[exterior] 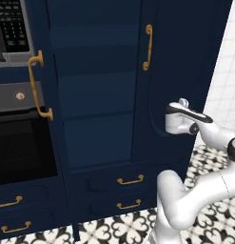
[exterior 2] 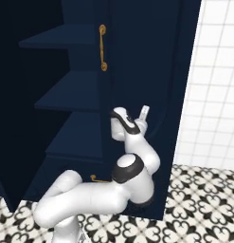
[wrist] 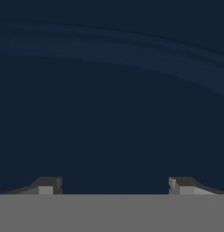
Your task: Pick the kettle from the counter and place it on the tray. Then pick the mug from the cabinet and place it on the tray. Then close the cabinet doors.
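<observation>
Cabinet doors (exterior: 176,71) cut off by top edge, microwave (exterior: 12,28) cropped at left, gripper (wrist: 114,185) fingertips barely visible

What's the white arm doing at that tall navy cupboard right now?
Two-finger gripper open, empty, facing right navy arched-panel cabinet door. Only left door open, inner shelves exposed. Nothing blocking.
</observation>
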